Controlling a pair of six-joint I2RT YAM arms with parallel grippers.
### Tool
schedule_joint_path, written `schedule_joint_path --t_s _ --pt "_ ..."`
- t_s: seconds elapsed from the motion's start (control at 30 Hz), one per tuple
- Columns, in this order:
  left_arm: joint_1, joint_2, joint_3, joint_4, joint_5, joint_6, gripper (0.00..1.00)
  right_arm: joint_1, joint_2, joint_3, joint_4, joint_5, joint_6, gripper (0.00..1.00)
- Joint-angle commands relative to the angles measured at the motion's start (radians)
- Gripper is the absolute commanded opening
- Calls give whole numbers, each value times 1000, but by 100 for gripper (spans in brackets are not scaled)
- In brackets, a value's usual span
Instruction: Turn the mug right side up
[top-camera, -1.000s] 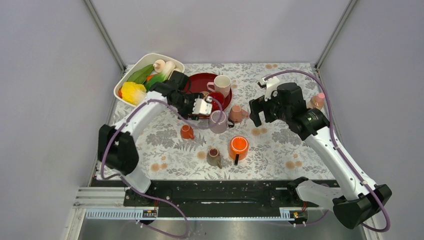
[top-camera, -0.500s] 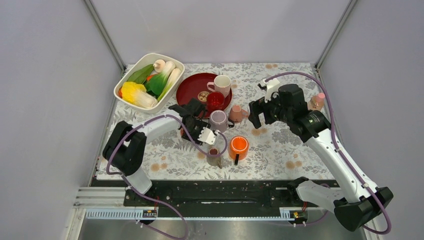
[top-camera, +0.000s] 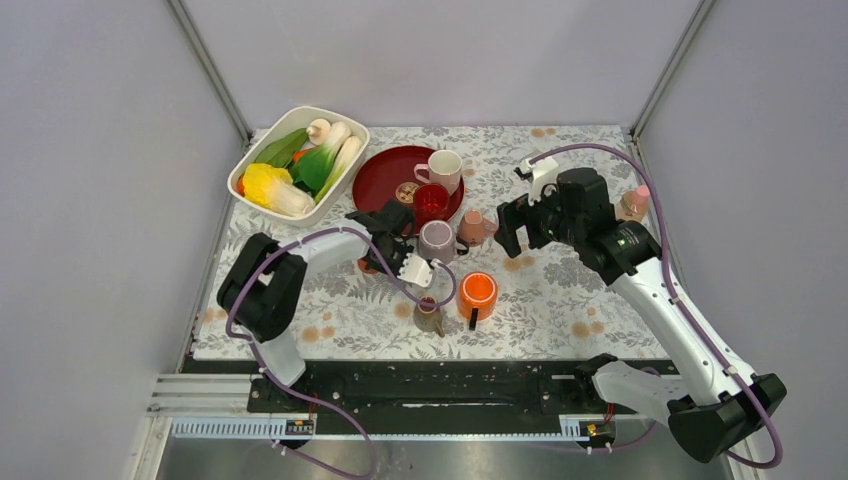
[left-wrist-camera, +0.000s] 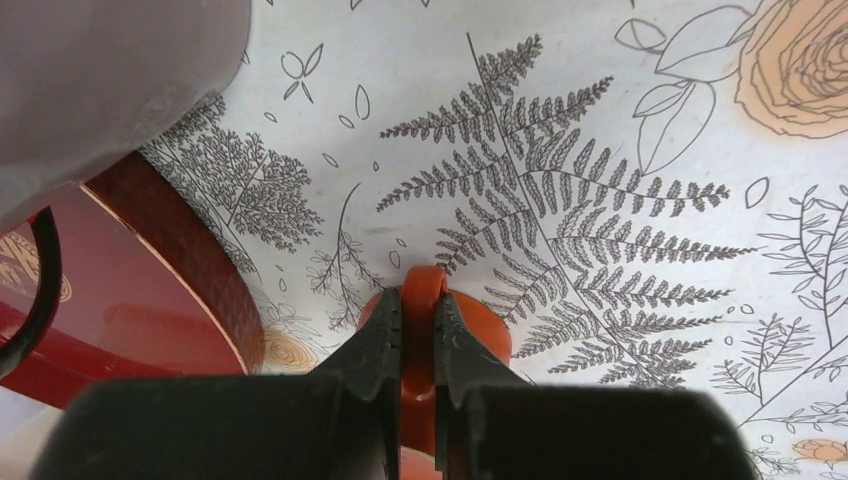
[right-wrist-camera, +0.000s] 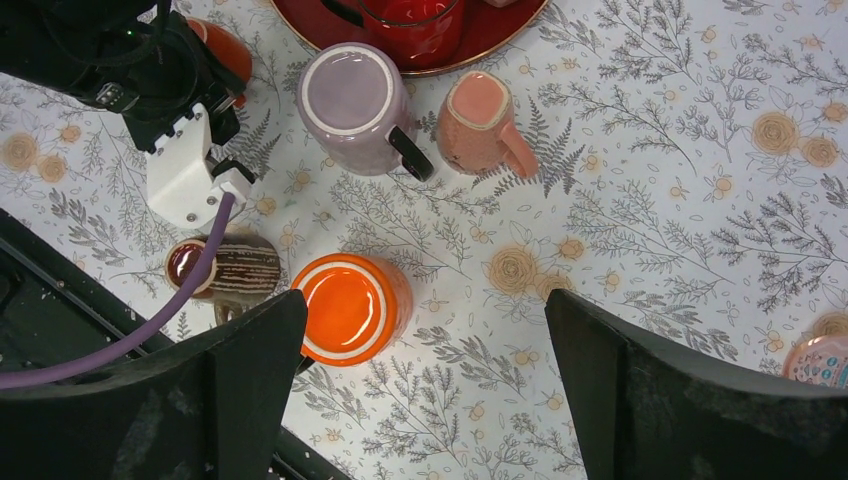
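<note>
The left gripper (left-wrist-camera: 418, 306) is closed on the handle of the small orange mug (left-wrist-camera: 488, 338), which sits on the bench (left-wrist-camera: 600, 120) just near of the red tray (left-wrist-camera: 130, 300). It seems not turned yet. The right gripper (right-wrist-camera: 425, 320) hangs open.

The top camera hangs above and behind the two arm bases, tilted down and forward. It sits far enough back to take in the whole flowered table (top-camera: 560, 300). The left wrist camera is very low and close, looking out past the left gripper (left-wrist-camera: 417, 302) at the cloth, the small orange mug (left-wrist-camera: 485, 335) and the rim of the red tray (left-wrist-camera: 190, 240). The right wrist camera looks straight down from higher up over mid-table, and shares that tray edge, that mug and the lavender mug (right-wrist-camera: 352, 95) with the top view.
</note>
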Motion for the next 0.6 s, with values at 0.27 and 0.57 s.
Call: schedule_joint_path --t_s 0.27,0.57 --pt "192 -312 183 -70 248 -455 0 12 -37 37 57 -78 77 99" --pt "453 -570 315 66 727 -1136 0 278 122 51 628 -435 342 99"
